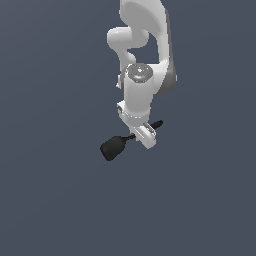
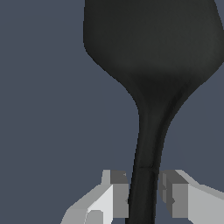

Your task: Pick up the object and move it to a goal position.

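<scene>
The black spatula (image 1: 114, 147) has its rounded-square blade toward the exterior view's left. Its thin handle runs up to the right, and the tip shows past the hand. My gripper (image 1: 142, 134) points down over the middle of the handle. In the wrist view the spatula (image 2: 151, 52) fills about a third of the picture. Its handle passes straight between the two grey fingertips (image 2: 119, 194). My gripper (image 2: 144, 197) is shut on the handle, with a pad close against each side. The frames do not show whether the spatula rests on the surface or hangs above it.
A plain dark blue-grey surface (image 1: 50, 200) lies all around. The white arm (image 1: 145, 45) rises behind the gripper. No other object or goal marker shows.
</scene>
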{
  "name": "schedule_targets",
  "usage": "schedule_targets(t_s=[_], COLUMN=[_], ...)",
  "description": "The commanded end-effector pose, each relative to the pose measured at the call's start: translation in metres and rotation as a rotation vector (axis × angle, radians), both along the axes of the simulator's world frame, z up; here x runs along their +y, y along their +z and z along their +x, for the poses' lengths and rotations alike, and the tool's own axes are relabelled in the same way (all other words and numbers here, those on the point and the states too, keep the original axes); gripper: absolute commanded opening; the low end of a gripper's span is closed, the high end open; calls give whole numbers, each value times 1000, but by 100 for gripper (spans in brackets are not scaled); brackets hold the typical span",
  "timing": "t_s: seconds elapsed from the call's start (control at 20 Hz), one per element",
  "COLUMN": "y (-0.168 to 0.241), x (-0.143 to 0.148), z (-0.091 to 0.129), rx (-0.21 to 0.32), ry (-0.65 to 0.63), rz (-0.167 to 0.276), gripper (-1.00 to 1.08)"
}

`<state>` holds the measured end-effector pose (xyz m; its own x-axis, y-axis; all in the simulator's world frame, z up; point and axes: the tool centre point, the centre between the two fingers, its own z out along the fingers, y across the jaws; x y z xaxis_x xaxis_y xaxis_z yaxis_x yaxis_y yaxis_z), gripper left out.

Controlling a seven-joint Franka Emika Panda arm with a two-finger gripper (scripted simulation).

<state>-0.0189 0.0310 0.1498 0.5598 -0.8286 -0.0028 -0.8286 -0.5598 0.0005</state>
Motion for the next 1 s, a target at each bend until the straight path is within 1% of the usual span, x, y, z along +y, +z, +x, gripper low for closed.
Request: schedule_targets(t_s=[0.0,0.55,0.95], y=[22,121,174], x=[7,37,53], z=[-11,-57,-81], rx=[-2,-2,-3], ry=[0,-1,-1], rz=[0,-3,-4], gripper=[-100,-100,-100])
